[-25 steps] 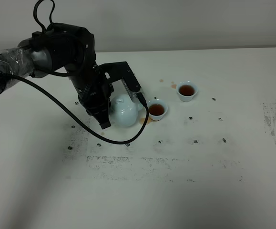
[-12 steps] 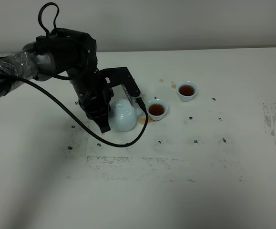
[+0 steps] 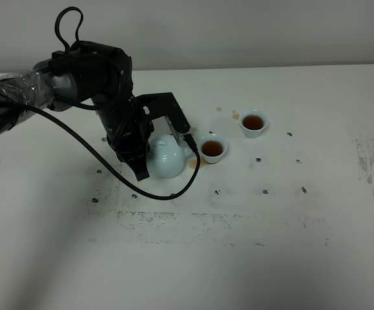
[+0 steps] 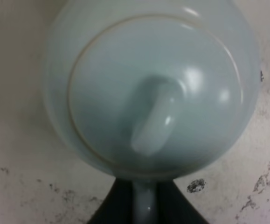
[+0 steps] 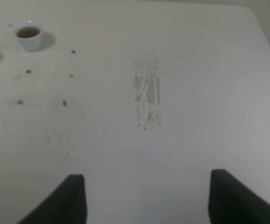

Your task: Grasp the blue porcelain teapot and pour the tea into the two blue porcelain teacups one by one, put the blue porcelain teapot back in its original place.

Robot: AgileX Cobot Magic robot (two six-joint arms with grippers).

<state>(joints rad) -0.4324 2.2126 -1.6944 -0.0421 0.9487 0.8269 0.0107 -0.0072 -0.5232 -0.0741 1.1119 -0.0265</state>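
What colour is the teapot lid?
Pale glossy sky-blue, like the body; the teapot lid shows best in the left wrist view.

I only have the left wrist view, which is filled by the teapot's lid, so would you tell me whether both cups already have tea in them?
Observer: Yes. The near cup and the far cup both hold dark tea.
Operator: Thank you. Is the teapot standing on the table?
Observer: It looks so; the teapot sits upright, just left of the near cup.
Operator: Did anything spill?
Observer: There is a brown stain on the table between the teapot and the near cup.
Operator: And where is the right gripper?
Observer: The right gripper is open over bare table, away from the cups.
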